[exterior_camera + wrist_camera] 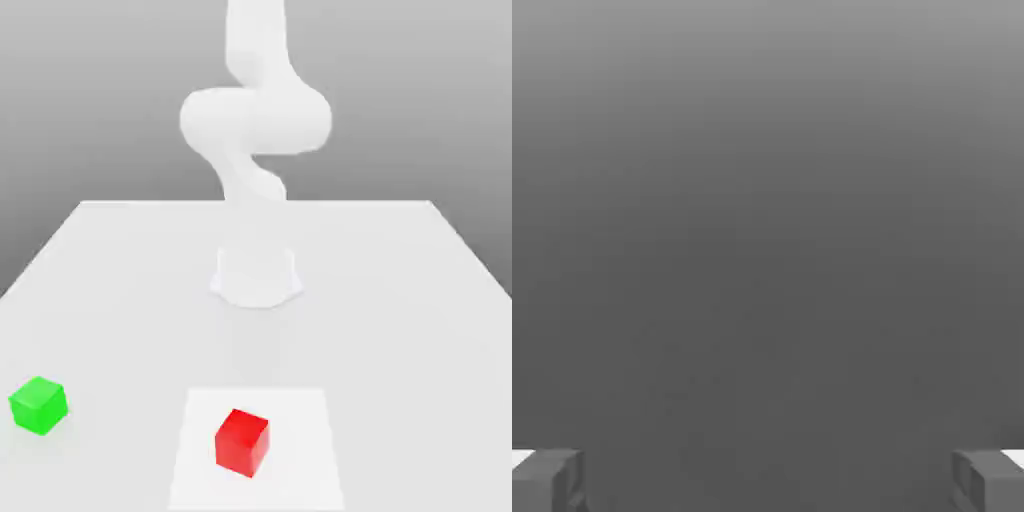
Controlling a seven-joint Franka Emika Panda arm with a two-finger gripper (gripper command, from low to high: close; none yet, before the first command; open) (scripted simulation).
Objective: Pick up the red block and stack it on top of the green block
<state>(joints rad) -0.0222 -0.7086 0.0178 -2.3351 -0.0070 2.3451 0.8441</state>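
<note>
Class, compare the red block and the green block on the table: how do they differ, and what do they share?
The red block is red; the green block is green. The red block sits on a paler square patch; the green block on bare table, toward the exterior view's left. Both are similar-sized cubes, untouched.

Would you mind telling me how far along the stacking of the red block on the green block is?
Nothing looks done yet. The red block sits on the table, apart from the green block toward the exterior view's left. In hand: nothing; the gripper is open and empty, its fingers spread wide. Left: grasp the red block, lift it, and set it on the green one.
</note>
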